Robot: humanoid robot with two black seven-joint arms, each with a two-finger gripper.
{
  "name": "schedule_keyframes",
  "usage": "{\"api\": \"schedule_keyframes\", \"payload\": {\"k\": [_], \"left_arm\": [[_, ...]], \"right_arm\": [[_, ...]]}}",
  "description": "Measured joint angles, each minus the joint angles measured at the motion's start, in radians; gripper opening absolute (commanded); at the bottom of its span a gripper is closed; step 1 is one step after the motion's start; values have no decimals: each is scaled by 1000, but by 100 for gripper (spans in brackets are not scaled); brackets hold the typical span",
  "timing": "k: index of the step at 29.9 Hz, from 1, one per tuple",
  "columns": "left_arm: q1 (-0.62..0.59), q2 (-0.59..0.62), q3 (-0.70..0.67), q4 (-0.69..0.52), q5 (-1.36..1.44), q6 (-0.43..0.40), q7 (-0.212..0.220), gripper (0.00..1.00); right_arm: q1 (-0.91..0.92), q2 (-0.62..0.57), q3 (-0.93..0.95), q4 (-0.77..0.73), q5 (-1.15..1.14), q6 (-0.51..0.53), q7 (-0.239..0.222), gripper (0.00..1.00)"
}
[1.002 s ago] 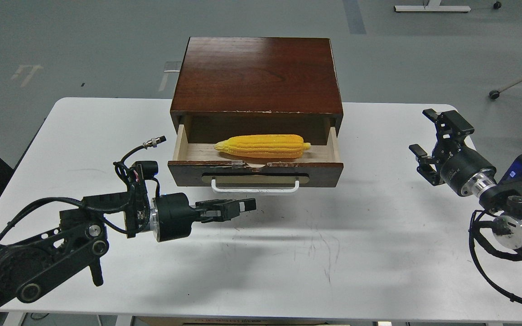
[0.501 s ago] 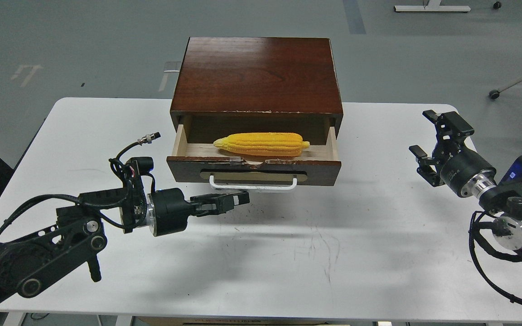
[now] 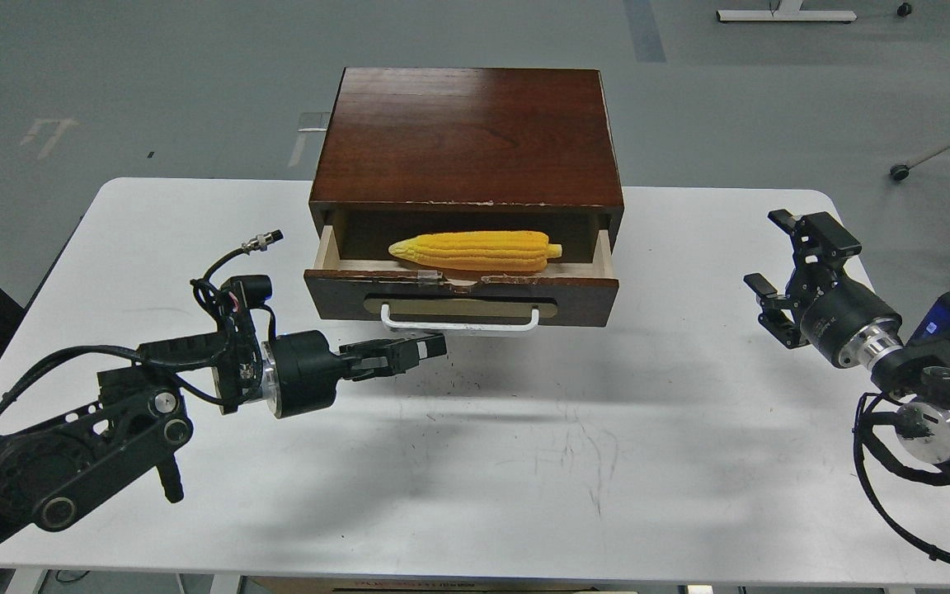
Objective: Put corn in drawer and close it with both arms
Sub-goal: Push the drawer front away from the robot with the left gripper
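- Head view: a white table (image 3: 195,231) carries a dark reddish-brown wooden cabinet (image 3: 467,136) set toward its far edge, near the middle.
- The drawer (image 3: 460,290) at the cabinet's front is partly pulled out, showing pale wood inside and a chipped top edge on its front panel.
- The corn (image 3: 475,250) lies lengthwise inside the open drawer, its tapered tip to the left and its stub end to the right, with its back edge under the cabinet's top.
- A white bar handle (image 3: 460,321) on a beige oval plate (image 3: 460,307) sits on the drawer front.
- The left gripper (image 3: 425,348) reaches in from the left, lying roughly level well above the table, its tip just below the left part of the handle; whether it touches the handle cannot be told.
- Its fingers lie close together, nothing between them.
- The right gripper (image 3: 784,264) hangs over the right side of the table, well apart from the cabinet, pointing up and toward the far left.
- Its fingers (image 3: 813,227) are spread apart and hold nothing.
- Loose cables (image 3: 219,289) loop above the left wrist.
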Motion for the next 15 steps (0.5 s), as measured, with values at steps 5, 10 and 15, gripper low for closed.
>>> {"api": "schedule_keyframes", "payload": {"k": [5, 10, 15], "left_arm": [[-15, -23, -1, 24, 0, 3, 0, 0], [-33, -46, -1, 54, 0, 2, -1, 0], [-52, -57, 0, 84, -1, 1, -1, 0]], "right_arm": [[-4, 0, 0, 1, 0, 0, 0, 98], [-9, 0, 1, 1, 0, 0, 0, 98], [-11, -1, 1, 2, 0, 0, 0, 98]]}}
